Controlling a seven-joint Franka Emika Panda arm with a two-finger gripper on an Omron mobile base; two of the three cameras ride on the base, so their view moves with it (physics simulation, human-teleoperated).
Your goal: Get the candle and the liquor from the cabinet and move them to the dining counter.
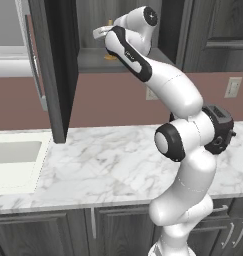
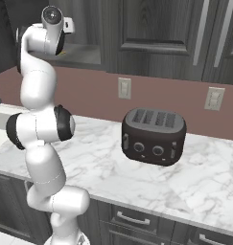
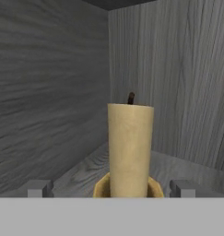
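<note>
Dark grey wood of the cabinet (image 1: 63,60) is seen at upper left of the left base view, its door swung open toward the camera, edge-on above the marble worktop (image 1: 108,165). A pale sink (image 1: 13,160) is set at far left. The white arm is reached up into the open cabinet at upper centre; a golden bit of the candle (image 1: 111,56) is glimpsed just behind the wrist.

In the right base view, the arm is seen at upper left, a dark toaster (image 2: 153,136) at centre right on the worktop, two wall outlets (image 2: 124,88) above.

In the hand view, the pale-yellow candle (image 3: 129,147) is stood upright at centre in its brass holder, in the cabinet's back corner. The gripper (image 3: 111,188) is spread, one fingertip each side of the holder, neither touching it.
</note>
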